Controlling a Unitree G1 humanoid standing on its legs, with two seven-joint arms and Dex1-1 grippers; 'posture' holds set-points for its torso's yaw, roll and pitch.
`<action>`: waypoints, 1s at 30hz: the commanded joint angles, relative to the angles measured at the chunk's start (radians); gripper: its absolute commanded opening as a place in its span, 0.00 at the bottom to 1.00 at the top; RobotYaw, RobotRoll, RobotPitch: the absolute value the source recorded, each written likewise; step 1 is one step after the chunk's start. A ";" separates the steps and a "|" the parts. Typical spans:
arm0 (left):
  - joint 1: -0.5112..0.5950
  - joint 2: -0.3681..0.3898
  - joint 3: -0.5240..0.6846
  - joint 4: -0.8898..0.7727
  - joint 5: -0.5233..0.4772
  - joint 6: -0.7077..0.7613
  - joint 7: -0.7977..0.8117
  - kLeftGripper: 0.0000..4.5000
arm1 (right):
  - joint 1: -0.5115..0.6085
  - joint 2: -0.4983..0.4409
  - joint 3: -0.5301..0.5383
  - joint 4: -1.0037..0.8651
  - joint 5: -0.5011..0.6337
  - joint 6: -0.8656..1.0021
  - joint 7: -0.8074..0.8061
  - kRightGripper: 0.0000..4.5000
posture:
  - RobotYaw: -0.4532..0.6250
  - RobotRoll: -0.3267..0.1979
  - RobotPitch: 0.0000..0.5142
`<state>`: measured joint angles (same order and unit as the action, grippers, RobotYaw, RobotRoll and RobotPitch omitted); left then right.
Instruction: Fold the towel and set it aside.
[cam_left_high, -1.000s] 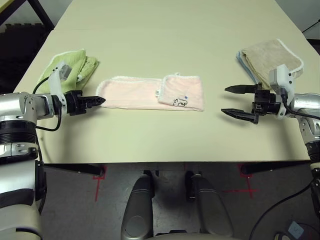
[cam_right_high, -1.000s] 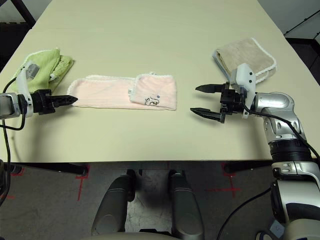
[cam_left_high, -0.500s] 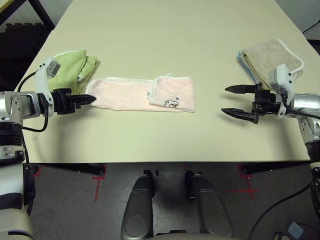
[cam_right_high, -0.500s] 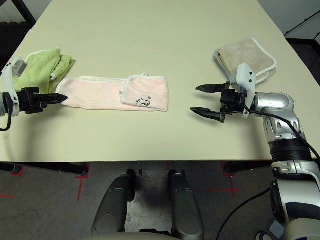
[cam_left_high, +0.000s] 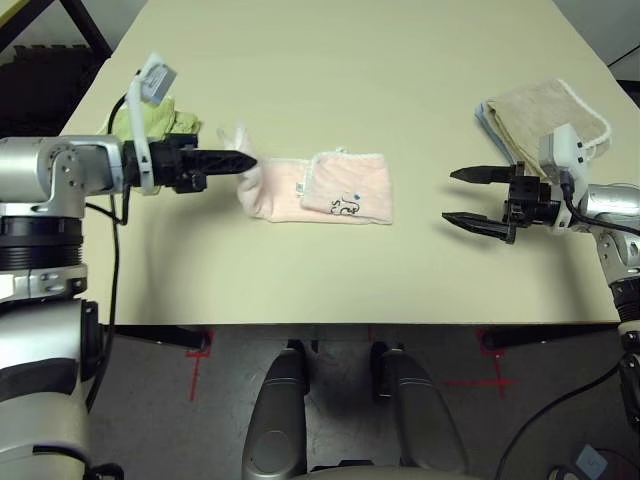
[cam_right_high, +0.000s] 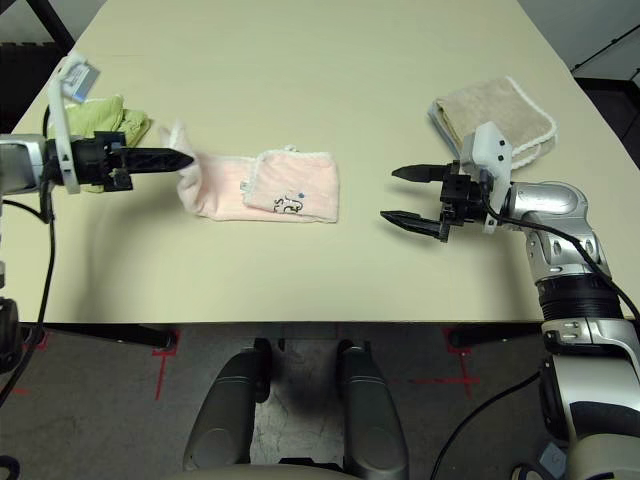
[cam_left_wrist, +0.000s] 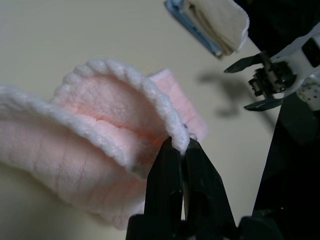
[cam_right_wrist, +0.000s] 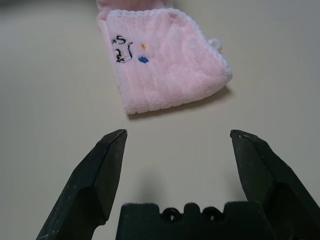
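The pale pink towel (cam_left_high: 320, 190) lies mid-table, its right end folded over with the dark embroidered mark on top. My left gripper (cam_left_high: 245, 161) is shut on the towel's white scalloped left edge (cam_left_wrist: 172, 131) and holds that end lifted off the table, bunched and curled over toward the right. The right gripper (cam_left_high: 456, 197) hovers open over bare table to the right of the towel, a gap away, with nothing between its fingers (cam_right_wrist: 102, 170).
A light green towel (cam_left_high: 150, 120) sits at the table's left edge behind my left arm. A beige-tan towel with white edging (cam_left_high: 545, 115) lies at the back right, just beyond the right wrist. The front table edge runs well nearer the robot than both grippers.
The left gripper has gone from the towel's left end, low on the table, up and rightward, carrying that end so the towel is shorter and bunched. The right arm has stayed still.
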<state>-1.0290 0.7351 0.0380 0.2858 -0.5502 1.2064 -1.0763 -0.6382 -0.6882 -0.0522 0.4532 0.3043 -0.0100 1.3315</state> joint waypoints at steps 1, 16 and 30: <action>-0.031 -0.051 -0.022 0.019 -0.001 -0.025 0.021 0.02 | 0.010 -0.001 0.004 0.002 -0.004 -0.006 -0.001 1.00 | 0.46 0.62 0.43; -0.114 -0.129 -0.117 0.014 -0.027 -0.023 -0.072 0.02 | 0.029 -0.004 -0.002 -0.018 0.000 -0.001 -0.015 1.00 | 0.45 0.62 0.42; -0.171 -0.201 -0.226 0.050 0.018 -0.100 -0.126 0.02 | 0.045 -0.006 -0.004 -0.037 0.003 0.002 -0.027 1.00 | 0.44 0.62 0.40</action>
<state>-1.1795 0.5347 -0.1625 0.3331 -0.5450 1.1225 -1.1795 -0.6118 -0.6879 -0.0525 0.4314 0.3031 -0.0094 1.3062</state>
